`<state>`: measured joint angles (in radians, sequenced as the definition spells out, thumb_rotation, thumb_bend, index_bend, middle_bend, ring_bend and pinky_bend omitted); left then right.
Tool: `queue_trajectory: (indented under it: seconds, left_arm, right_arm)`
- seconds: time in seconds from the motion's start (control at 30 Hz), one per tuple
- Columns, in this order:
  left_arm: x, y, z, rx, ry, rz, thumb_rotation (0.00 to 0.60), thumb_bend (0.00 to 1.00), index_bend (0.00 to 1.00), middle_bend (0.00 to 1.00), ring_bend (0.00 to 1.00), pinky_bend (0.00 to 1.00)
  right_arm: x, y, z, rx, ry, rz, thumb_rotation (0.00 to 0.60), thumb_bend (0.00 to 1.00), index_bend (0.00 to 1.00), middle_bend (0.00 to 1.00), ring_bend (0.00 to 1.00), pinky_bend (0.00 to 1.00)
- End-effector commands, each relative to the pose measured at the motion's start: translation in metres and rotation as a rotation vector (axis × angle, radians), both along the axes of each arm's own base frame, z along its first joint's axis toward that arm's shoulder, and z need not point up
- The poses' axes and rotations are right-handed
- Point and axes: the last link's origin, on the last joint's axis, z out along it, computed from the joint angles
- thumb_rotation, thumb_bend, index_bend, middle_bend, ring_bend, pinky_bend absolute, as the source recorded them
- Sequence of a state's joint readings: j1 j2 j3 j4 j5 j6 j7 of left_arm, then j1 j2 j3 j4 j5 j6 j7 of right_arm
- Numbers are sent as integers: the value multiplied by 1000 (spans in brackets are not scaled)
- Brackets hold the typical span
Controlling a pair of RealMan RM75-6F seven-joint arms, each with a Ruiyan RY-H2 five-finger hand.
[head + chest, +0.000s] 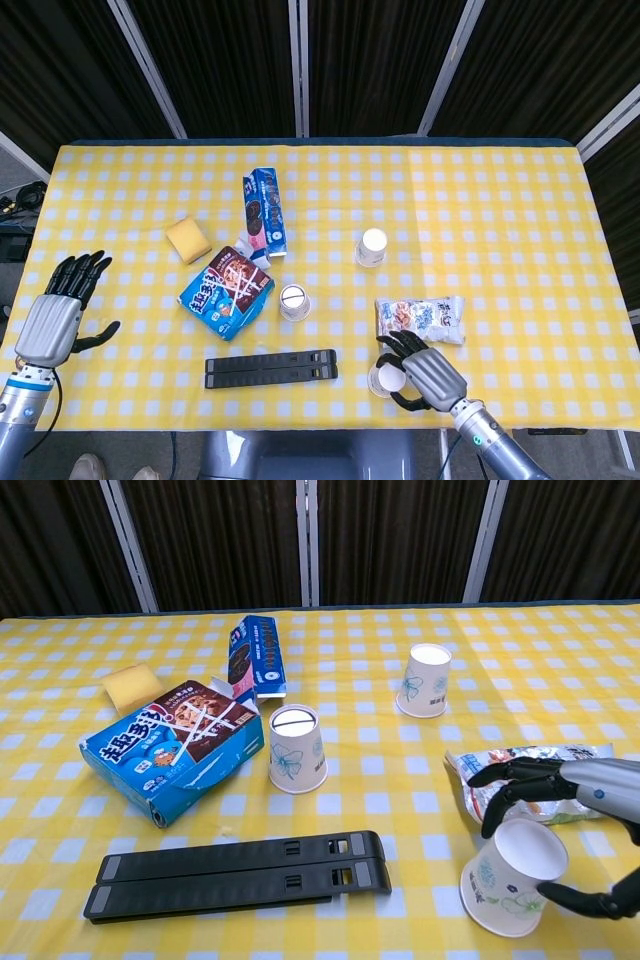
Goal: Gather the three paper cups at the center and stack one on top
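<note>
- Right hand [575, 825]: fingers [500, 780] spread around the nearest paper cup [512, 877], not yet clamped.
- Close evenly; thin walls can give.
- Left hand [55, 318] open, idle.

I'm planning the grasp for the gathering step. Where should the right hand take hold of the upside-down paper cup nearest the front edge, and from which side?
Grip the near paper cup around its side wall, coming from its right, where the right hand already brackets it. It stands upside down, so there is no open rim to hook, and the snack packet crowds its far side.
</note>
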<state>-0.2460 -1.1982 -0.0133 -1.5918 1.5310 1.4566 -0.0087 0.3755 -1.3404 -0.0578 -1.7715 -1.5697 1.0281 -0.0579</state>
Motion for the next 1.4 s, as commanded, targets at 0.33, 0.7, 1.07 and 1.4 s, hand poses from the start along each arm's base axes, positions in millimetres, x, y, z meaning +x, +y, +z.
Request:
queue_trajectory:
  seconds: [0.33, 0.7, 1.07, 1.4]
  left_arm:
    - [-1, 0, 1, 7, -2, 4, 600, 250, 0, 0, 0, 0]
    - [0, -1, 5, 28, 4, 1, 600, 250, 0, 0, 0, 0]
    - [-3, 1, 6, 12, -3, 28, 600, 249, 0, 0, 0, 0]
    - [-6, 0, 13, 8, -25, 39, 600, 250, 0, 0, 0, 0]
  right_arm:
    - [23, -17, 29, -111, -12, 69, 600, 318, 421, 101, 0, 0]
    - [47, -59, 54, -208, -46, 44, 600, 318, 427, 103, 0, 0]
    - [56, -94, 28, -185, -32, -6, 600, 318, 433, 104, 0, 0]
    - [70, -104, -5, -151, -33, -24, 600, 316, 433, 104, 0, 0]
